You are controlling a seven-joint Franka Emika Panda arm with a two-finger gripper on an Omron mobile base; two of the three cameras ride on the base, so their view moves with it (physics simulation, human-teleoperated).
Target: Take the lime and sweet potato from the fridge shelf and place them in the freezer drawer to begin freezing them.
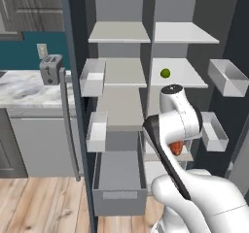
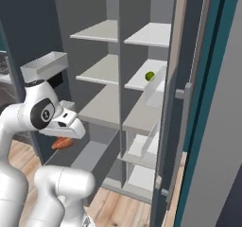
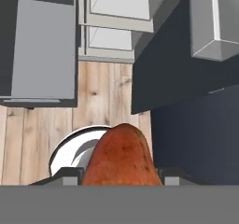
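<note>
Gripper point(image 3: 121, 178) is clamped on the sweet potato point(image 3: 122, 157); hand view shows the finger tips point(image 3: 67, 177) pressed against both sides of it, so it's held, jaws closed down to the potato's width. In the left base view the sweet potato point(image 1: 176, 148) peeks out orange-red just under the wrist, in front of the right-hand column of the fridge, lower section. Right base view has it point(image 2: 62, 143) hanging under the hand, out in front of the cabinet.

Lime point(image 1: 165, 73) sits alone on the fridge shelf point(image 1: 189, 76), right column, second slab from the top; same in the right base view point(image 2: 150, 75).

Freezer drawer point(image 1: 119, 194) is pulled out at the bottom left, interior bare grey, nothing in it. In the hand view the drawer point(image 3: 44, 50) lies upper left, wood floor point(image 3: 105, 101) between it and the potato, so the potato is not over the drawer.

Door bins point(image 1: 92, 77) look empty as far as the views show.
</note>
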